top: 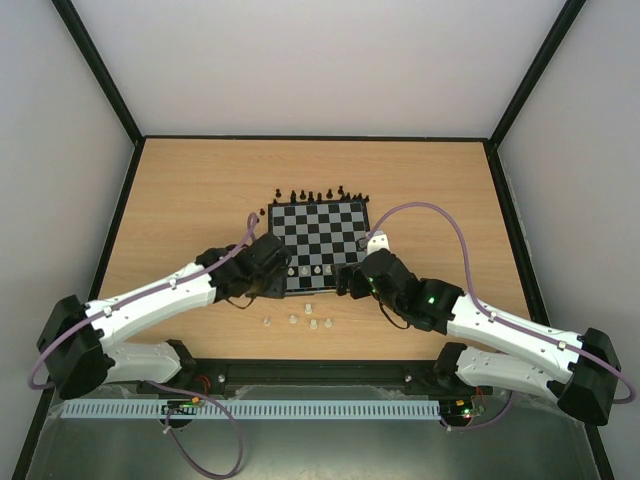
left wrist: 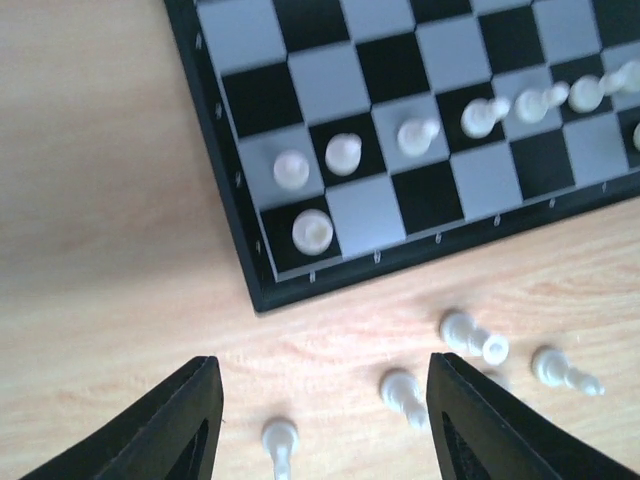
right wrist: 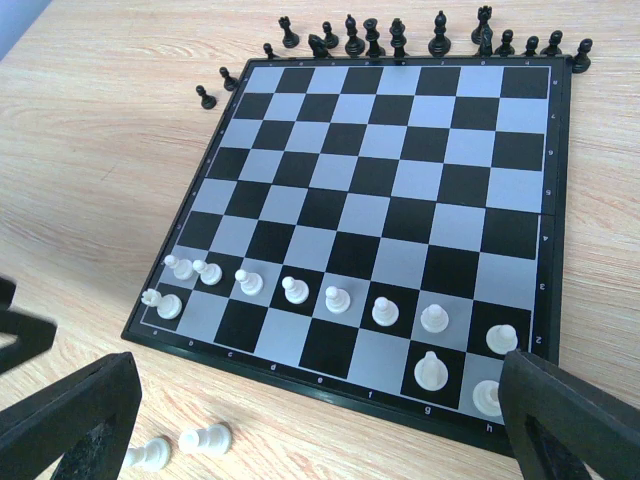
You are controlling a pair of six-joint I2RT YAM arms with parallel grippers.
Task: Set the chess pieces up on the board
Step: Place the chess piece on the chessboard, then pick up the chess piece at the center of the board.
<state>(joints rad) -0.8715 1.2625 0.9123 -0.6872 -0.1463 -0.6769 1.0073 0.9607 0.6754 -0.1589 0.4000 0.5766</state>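
Observation:
The board [top: 320, 225] lies mid-table. White chess pieces stand on its two near rows: a line of pawns [right wrist: 338, 299], a rook [left wrist: 312, 230] on the near-left corner square, and two pieces [right wrist: 431, 371] at the near right. Black chess pieces [right wrist: 398, 40] stand on the wood along the far edge. Loose white pieces [top: 292, 319] lie in front of the board. My left gripper [left wrist: 325, 420] hovers open over the wood by that corner, above two loose pieces [left wrist: 279, 437], holding nothing. My right gripper [right wrist: 320, 430] is wide open at the board's near edge, empty.
Two stray black pawns [right wrist: 206, 97] stand off the board's far-left corner. Two white pieces [right wrist: 205, 438] lie on the wood near my right gripper's left finger. Both arms [top: 150, 300] crowd the board's near edge. Dark frame rails [top: 320, 137] border the table.

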